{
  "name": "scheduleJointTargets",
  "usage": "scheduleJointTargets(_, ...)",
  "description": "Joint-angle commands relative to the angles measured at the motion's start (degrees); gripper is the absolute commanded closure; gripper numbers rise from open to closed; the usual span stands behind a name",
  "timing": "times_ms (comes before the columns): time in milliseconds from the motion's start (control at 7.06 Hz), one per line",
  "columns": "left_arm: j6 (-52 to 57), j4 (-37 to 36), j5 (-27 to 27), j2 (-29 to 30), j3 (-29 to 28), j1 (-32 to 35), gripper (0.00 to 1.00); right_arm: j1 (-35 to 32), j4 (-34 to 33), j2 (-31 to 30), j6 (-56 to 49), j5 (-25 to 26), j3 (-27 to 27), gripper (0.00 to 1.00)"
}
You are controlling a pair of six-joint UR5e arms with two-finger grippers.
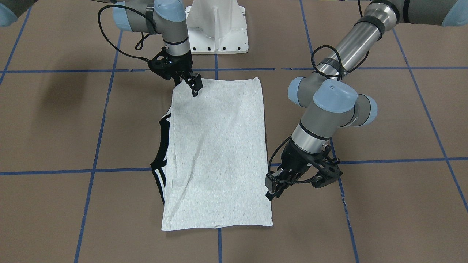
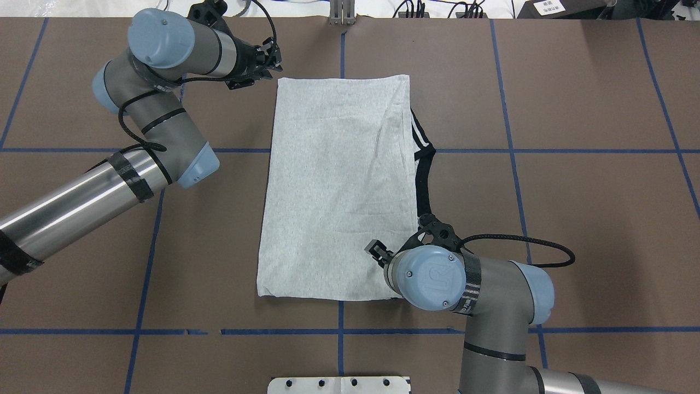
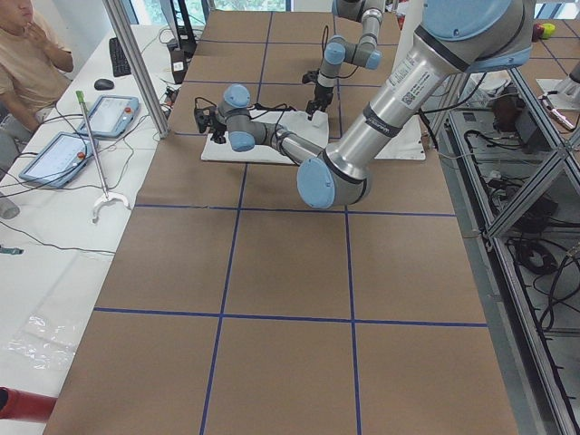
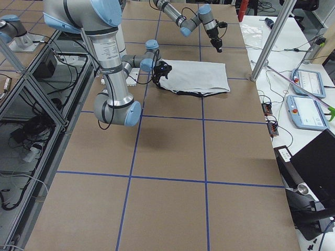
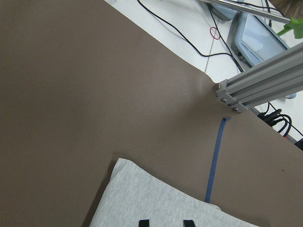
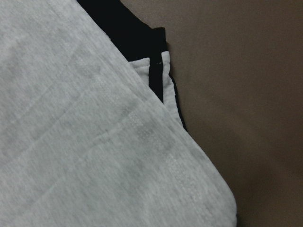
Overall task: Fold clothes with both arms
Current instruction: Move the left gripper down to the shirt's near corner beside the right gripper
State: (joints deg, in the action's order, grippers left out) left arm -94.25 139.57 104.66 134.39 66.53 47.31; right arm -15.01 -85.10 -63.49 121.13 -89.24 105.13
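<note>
We see the T-shirt [image 2: 333,186] lying flat on the brown table [image 2: 574,219], folded to a long rectangle with its plain grey side up. The black collar [image 1: 158,160] and shoulder stripes [image 2: 418,134] poke out from under its edge on the robot's right.

The left gripper [image 1: 271,188] hangs just off the far left corner, fingertips [image 5: 144,222] apart and gripping nothing. The right gripper [image 1: 196,87] stands over the near right corner; we cannot tell how far its jaws are parted. In the overhead view the right arm [image 2: 492,306] hides that corner.

Blue tape lines [image 1: 120,170] cross the table, and a white pedestal [image 1: 219,33] sits at the robot's edge. Past the far edge stand an aluminium post [image 5: 258,82] and two pendants [image 3: 111,113], with a person [image 3: 32,63] beside them.

One joint cap [image 2: 433,272] bears a logo we cannot read surely. The label [image 3: 407,82] on the left arm [image 3: 362,136] is too small to read.
</note>
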Motion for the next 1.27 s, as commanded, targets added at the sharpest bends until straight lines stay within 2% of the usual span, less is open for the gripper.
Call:
scheduleJointTargets(0,-0.6,0.0,0.0,0.0,0.0,0.0,0.65,0.1,0.0,0.0,-0.1,-0.1,-0.6,0.04)
scheduleJointTargets(283,-0.6,0.0,-0.1,0.0,0.0,0.0,0.65,0.1,-0.1,0.0,-0.1,-0.1,-0.7,0.09)
scheduleJointTargets(425,-0.6,0.0,-0.1,0.0,-0.1,0.0,0.65,0.1,0.0,0.0,0.2,-0.1,-0.7,0.27)
scheduleJointTargets(567,-0.6,0.0,-0.1,0.0,-0.1,0.0,0.65,0.1,0.0,0.0,0.5,-0.1,-0.6,0.73)
scheduleJointTargets(992,-0.6,0.0,-0.1,-0.1,-0.1,0.0,0.65,0.1,0.0,0.0,0.6,-0.1,-0.7,0.73)
scheduleJointTargets(1133,-0.7,0.0,-0.1,-0.1,-0.1,0.0,0.65,0.0,0.0,0.2,0.8,-0.1,-0.6,0.92)
